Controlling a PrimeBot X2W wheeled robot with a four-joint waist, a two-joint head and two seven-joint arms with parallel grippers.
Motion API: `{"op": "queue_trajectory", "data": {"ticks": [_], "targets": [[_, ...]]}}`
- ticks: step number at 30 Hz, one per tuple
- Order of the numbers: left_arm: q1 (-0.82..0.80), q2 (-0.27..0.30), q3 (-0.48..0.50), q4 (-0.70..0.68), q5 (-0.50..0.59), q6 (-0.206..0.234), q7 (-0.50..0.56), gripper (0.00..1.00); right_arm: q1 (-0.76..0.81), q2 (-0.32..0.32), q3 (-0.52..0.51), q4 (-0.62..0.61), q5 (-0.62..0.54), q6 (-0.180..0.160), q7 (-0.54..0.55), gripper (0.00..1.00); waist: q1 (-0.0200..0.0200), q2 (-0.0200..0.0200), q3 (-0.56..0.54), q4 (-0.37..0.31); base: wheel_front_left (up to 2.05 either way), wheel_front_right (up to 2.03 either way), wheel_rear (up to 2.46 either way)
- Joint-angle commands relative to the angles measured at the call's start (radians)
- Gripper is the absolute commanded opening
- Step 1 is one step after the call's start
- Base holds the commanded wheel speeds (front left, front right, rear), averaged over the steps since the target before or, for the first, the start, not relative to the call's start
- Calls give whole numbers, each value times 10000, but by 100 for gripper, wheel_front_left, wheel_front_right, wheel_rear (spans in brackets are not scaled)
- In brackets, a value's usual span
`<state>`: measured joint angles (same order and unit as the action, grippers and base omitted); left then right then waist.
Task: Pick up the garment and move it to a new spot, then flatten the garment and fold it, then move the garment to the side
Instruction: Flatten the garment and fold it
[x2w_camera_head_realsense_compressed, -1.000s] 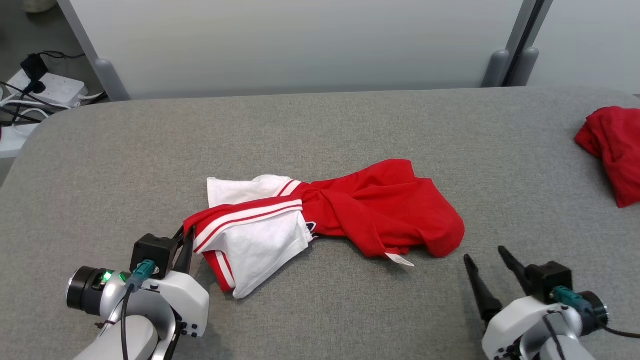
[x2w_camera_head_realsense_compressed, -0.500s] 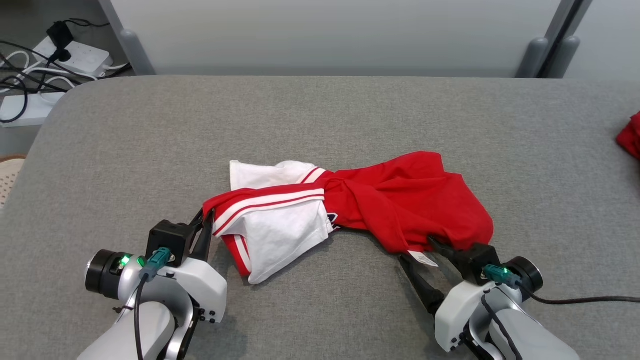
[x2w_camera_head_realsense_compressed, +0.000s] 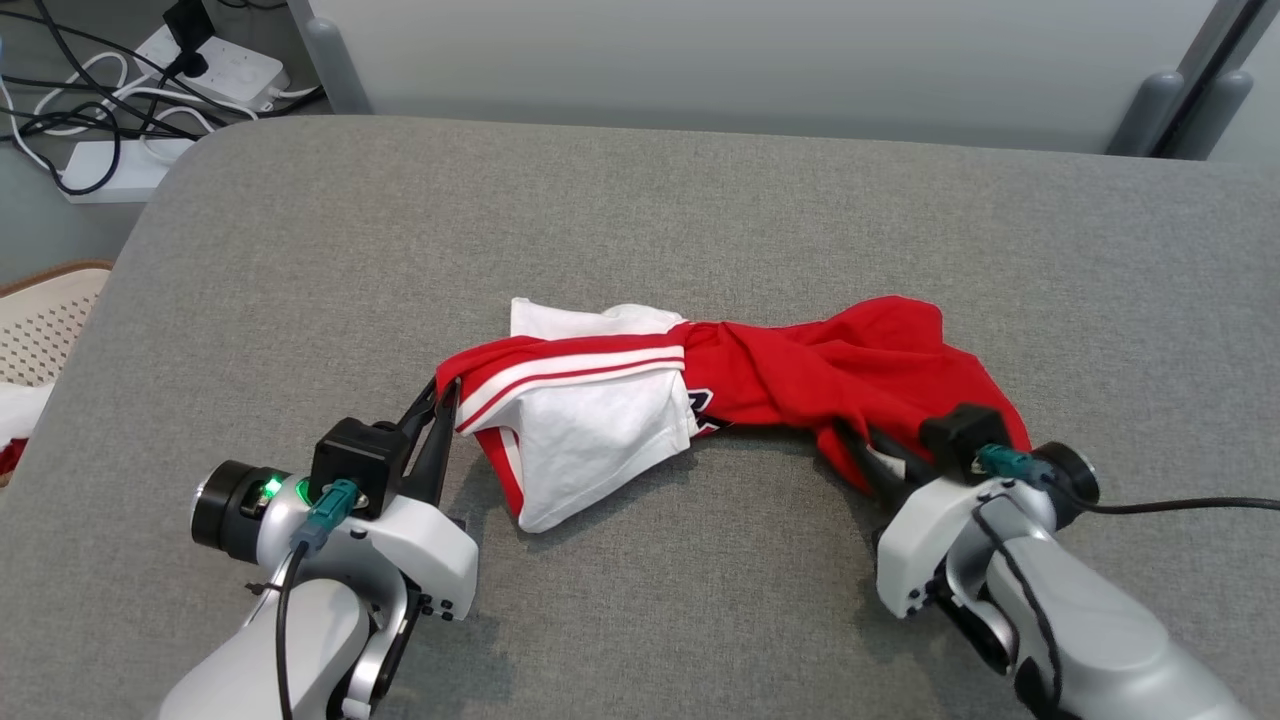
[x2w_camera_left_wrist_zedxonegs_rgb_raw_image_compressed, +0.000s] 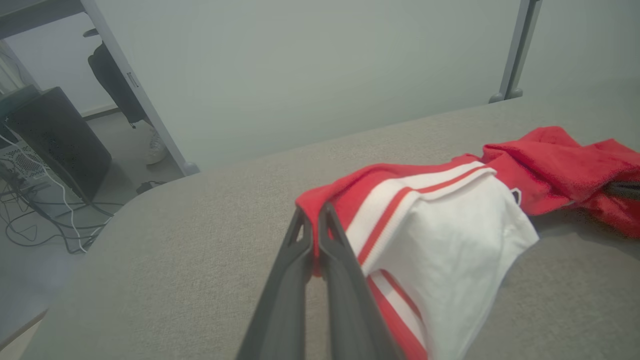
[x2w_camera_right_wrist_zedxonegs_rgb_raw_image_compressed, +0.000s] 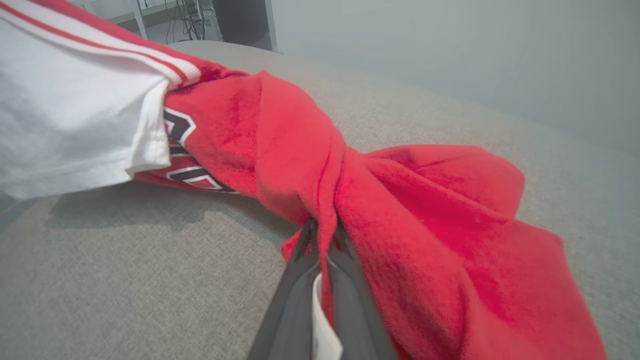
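A red and white garment (x2w_camera_head_realsense_compressed: 720, 385) lies bunched across the middle of the grey table (x2w_camera_head_realsense_compressed: 640, 220), its white striped part to the left and its red part to the right. My left gripper (x2w_camera_head_realsense_compressed: 447, 392) is shut on the garment's red left corner (x2w_camera_left_wrist_zedxonegs_rgb_raw_image_compressed: 312, 215). My right gripper (x2w_camera_head_realsense_compressed: 862, 450) is shut on the garment's lower right red edge (x2w_camera_right_wrist_zedxonegs_rgb_raw_image_compressed: 325, 230), with a white label (x2w_camera_right_wrist_zedxonegs_rgb_raw_image_compressed: 322, 330) caught between its fingers. The red cloth twists into a rope between the two grips.
Past the table's far left corner, power strips and cables (x2w_camera_head_realsense_compressed: 150, 90) lie on the floor. A pale woven basket (x2w_camera_head_realsense_compressed: 40, 320) stands at the left edge. Grey partition panels (x2w_camera_head_realsense_compressed: 700, 60) rise behind the table.
My right gripper has moved in to the garment's lower right edge and shut on it. The head camera has turned, shifting the whole picture. The left gripper keeps its grip.
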<state>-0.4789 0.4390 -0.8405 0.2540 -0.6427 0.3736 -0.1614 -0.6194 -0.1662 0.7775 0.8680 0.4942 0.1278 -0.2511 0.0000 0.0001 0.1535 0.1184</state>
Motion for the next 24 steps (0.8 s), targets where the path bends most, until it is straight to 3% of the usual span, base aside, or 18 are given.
{"op": "queue_trajectory", "data": {"ticks": [1,9,12,17,21,24], "targets": [[-518,437,459,-266,126,-27,-182,0,-115,-158,-216,-428,53,29,-107,0,0,-1,-24,-11,0,0,0],[-76,1268,853,-1283,137,44,-580,0,851,-1423,-2496,-2791,-568,29,-107,0,0,-1,-502,-397,0,0,0],[273,1983,1129,-2677,140,271,-551,0,1514,-2012,-3593,-3942,-1038,29,-107,0,0,-1,-818,-648,0,0,0],[712,2903,1063,-4518,47,319,218,0,2321,-2413,-4936,-5152,-1775,29,-81,0,0,-1,-1106,-869,0,0,0],[802,3035,1005,-5165,-190,296,656,0,2714,-2391,-5118,-5559,-1874,29,364,0,0,-1,-1084,-951,0,0,0],[726,2828,821,-4880,-584,-69,997,0,2879,-2247,-4732,-5378,-1806,29,1003,0,0,-1,-973,-999,0,0,0]]}}
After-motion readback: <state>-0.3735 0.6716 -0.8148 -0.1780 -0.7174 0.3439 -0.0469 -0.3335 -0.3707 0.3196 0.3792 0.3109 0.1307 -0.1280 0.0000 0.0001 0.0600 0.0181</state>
